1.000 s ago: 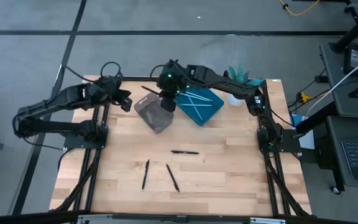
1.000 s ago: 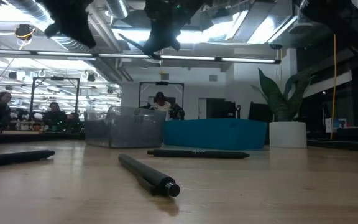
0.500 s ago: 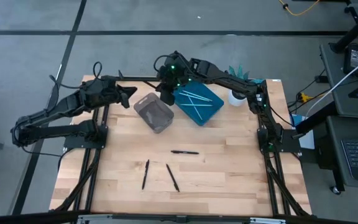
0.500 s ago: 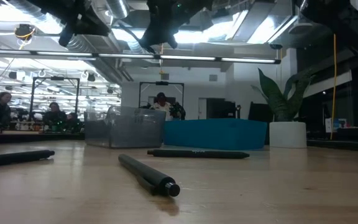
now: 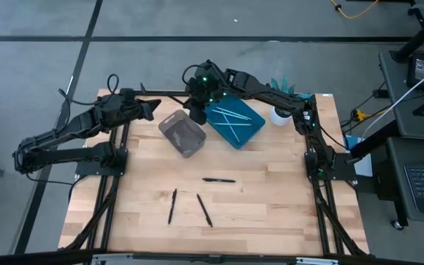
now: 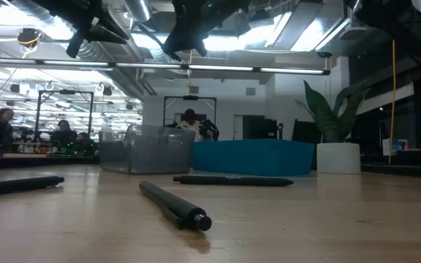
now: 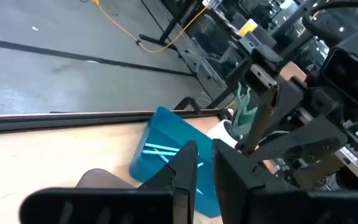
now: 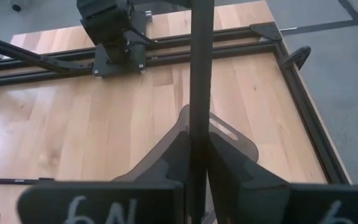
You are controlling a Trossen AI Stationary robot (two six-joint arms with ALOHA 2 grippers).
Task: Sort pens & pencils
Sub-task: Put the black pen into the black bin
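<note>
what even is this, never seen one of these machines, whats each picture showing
It is a two-armed robot at a wooden table, sorting pens and pencils. One camera looks straight down, one sits at table level, and one rides on each wrist.

Three black sticks lie loose on the wood. At the back stand a grey bin and a blue tray holding light blue sticks, beside a potted plant.

The right claw, shut on a black stick, is between the two containers. The left claw, near the back left edge, has its fingers close together and nothing visible between them.
</note>
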